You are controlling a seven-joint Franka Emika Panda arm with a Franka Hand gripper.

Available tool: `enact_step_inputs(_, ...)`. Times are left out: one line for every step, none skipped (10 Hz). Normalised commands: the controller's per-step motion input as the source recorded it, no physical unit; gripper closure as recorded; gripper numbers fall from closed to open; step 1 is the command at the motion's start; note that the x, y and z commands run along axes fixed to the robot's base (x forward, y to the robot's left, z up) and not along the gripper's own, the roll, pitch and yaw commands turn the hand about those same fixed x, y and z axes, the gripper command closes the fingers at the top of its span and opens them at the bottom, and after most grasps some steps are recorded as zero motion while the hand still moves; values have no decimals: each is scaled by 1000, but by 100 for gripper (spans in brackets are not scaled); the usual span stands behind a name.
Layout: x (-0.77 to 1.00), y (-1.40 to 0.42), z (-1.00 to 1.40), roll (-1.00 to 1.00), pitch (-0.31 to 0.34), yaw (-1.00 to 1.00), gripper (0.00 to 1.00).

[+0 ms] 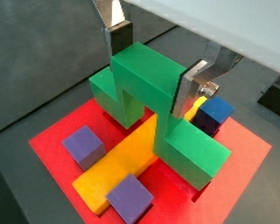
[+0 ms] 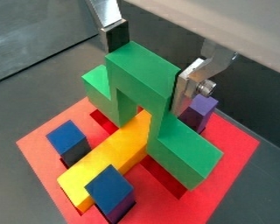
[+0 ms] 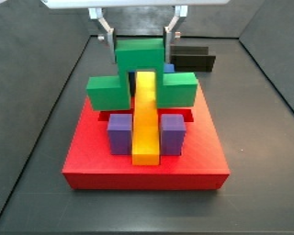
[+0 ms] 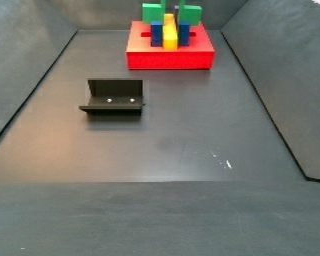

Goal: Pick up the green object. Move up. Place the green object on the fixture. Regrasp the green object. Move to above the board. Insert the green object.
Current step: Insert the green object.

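Note:
The green object (image 1: pixel 149 74) hangs just above the red board (image 1: pixel 55 140), its notch straddling the long yellow bar (image 1: pixel 119 162) and its wings low at the slab. My gripper (image 1: pixel 154 80) is directly above the board with its silver fingers (image 1: pixel 195 87) on the two sides of the raised centre, shut on it. Both wrist views show this; in the other one the green object (image 2: pixel 143 70) sits between the same fingers of the gripper (image 2: pixel 152 70). In a side view the gripper (image 3: pixel 141 46) holds the green object (image 3: pixel 140 55) over the board (image 3: pixel 143 170). The fixture (image 4: pixel 113 97) stands apart, empty.
Two purple blocks (image 3: pixel 118 130) flank the yellow bar (image 3: pixel 146 119) on the board, and a blue block (image 1: pixel 215 114) sits beside the green object. The fixture also shows behind the board (image 3: pixel 193 60). Dark sloping walls enclose the grey floor (image 4: pixel 176 140).

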Motion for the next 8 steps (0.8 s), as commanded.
enact_step_inputs(134,-34,-26,96,33,94,100)
enact_step_inputs(137,-40,-63,96,30,37,100)
enact_step_inputs(160,-9,-143,76,21,26,100)
enact_step_inputs(326,0,-189,33,16,6,100)
enact_step_inputs(371,0,-194,3,3,0,100)
enact_step_inputs(280,0,-209,10,0,0,100)
enact_step_inputs(160,0,-243,17,0,0,100)
enact_step_inputs(60,0,-243,31,0,0,100)
